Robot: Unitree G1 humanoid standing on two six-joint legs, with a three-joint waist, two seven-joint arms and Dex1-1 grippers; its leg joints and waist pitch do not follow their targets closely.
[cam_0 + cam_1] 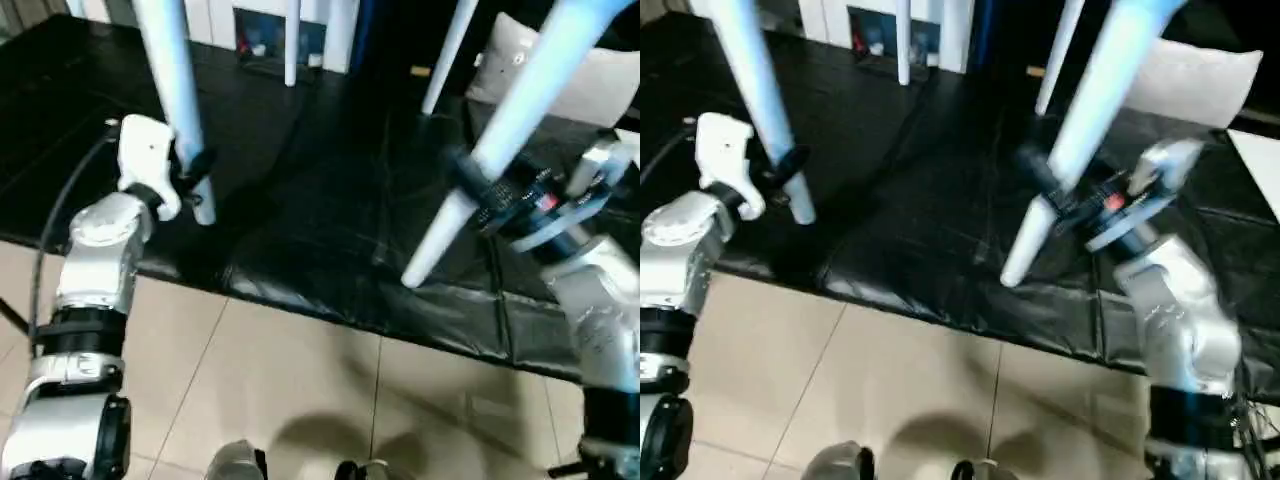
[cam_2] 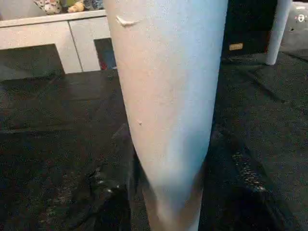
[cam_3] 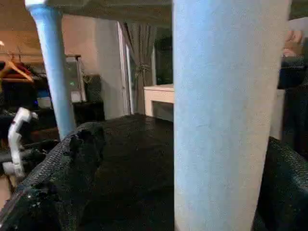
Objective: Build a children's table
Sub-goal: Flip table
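Note:
The children's table stands legs-down over the black cover [image 1: 330,230]. Its near-left white leg [image 1: 175,80] runs almost upright, and my left gripper [image 1: 195,170] is shut on it just above its lower end. The near-right leg [image 1: 510,120] slants down towards the cover's front edge. My right gripper [image 1: 478,190] is open around it, and the right wrist view shows a gap between one finger [image 3: 72,159] and that leg [image 3: 226,120]. Two far legs [image 1: 291,40] [image 1: 447,55] reach down to the cover at the back. A strip of the top's underside [image 3: 96,6] shows in the right wrist view.
The black cover ends in a front edge [image 1: 300,300] close under both near legs, with tiled floor [image 1: 280,390] below. A white padded object [image 1: 580,75] sits at the back right. White cabinets [image 2: 53,38] line the back.

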